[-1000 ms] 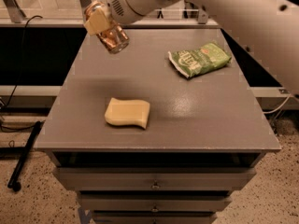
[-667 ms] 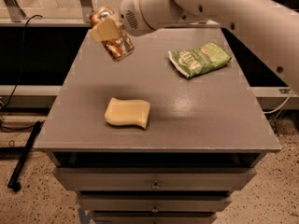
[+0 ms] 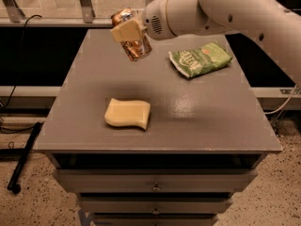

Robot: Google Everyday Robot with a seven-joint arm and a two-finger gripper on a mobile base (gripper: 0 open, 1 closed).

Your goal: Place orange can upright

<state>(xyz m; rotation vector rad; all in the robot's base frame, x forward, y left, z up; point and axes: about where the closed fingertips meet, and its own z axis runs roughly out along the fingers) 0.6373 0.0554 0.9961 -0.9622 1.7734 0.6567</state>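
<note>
**While the gripper clamps it, the orange can hangs tilted above the table**

Though only one of its pale fingers [image 3: 128,30] shows plainly, the gripper [image 3: 129,32] is closed around the orange can [image 3: 138,49], its jaws parted no wider than the can's body. That finger lies flat across the near side of the can; the other is hidden behind it. The can sits inside the grip at a slant, not upright. One silver end pokes out above and to the left of the finger, and the coppery body runs down and to the right, out past the finger's lower edge. It touches nothing but the gripper and hangs in the air, clear of the grey table [image 3: 202,121]. A soft dark shadow [image 3: 123,86] lies on the tabletop below the gripper.

Behind the gripper and to its right, the white arm [image 3: 225,11] stretches off toward the upper right corner of the view, with a round vented wrist joint right next to the fingers.

To the right of the gripper and a little lower in the view, a green snack bag [image 3: 200,59] lies flat on the table, near the can but not touching it. Well below the gripper, toward the table's near edge, a yellow sponge [image 3: 128,113] rests on the surface, apart from both can and bag.

Under the tabletop, further down from the gripper, drawers [image 3: 155,187] with small metal pulls are stacked at the front. Far off to the lower left, a black pole [image 3: 23,159] lies slanted across the speckled floor.
</note>
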